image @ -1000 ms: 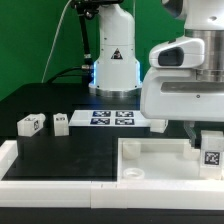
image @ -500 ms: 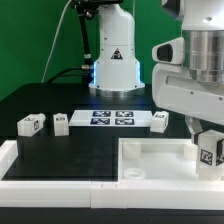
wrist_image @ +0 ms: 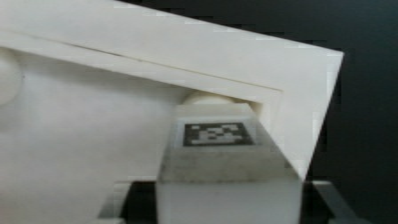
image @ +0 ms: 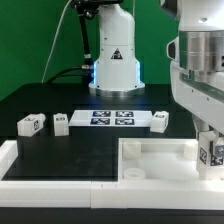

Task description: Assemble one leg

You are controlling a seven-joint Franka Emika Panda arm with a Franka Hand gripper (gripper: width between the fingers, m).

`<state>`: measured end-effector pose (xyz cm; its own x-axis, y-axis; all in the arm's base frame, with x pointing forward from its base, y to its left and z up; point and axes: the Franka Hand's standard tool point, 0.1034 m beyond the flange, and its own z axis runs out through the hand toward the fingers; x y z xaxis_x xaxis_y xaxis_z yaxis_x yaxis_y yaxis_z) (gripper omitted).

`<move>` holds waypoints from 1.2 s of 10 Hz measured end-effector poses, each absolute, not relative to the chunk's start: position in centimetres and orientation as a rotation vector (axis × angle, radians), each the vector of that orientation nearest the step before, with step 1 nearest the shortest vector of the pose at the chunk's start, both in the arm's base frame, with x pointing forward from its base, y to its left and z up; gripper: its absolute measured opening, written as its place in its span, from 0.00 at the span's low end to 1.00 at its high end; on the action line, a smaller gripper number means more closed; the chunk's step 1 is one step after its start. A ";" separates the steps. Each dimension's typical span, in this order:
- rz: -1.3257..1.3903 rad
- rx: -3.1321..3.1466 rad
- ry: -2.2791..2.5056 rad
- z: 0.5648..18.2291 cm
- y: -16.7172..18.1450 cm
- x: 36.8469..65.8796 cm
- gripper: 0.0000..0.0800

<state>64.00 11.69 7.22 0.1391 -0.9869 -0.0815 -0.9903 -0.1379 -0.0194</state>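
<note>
My gripper is shut on a leg, a chunky white block with a square tag, at the exterior view's right edge. It holds the leg over the near right corner of the large white tabletop. In the wrist view the leg fills the space between my fingers, and its tip points at a corner socket of the tabletop. Three more legs lie on the black table: two at the exterior view's left and one beside the marker board.
The marker board lies flat at the back of the table, in front of the robot base. A white rail runs along the table's front and left edge.
My gripper has turned in place with the leg in its grip, fully uncovering the leg beside the marker board.
</note>
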 end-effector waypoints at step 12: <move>0.016 -3.029 0.584 7.1 12.1 63.9 0.81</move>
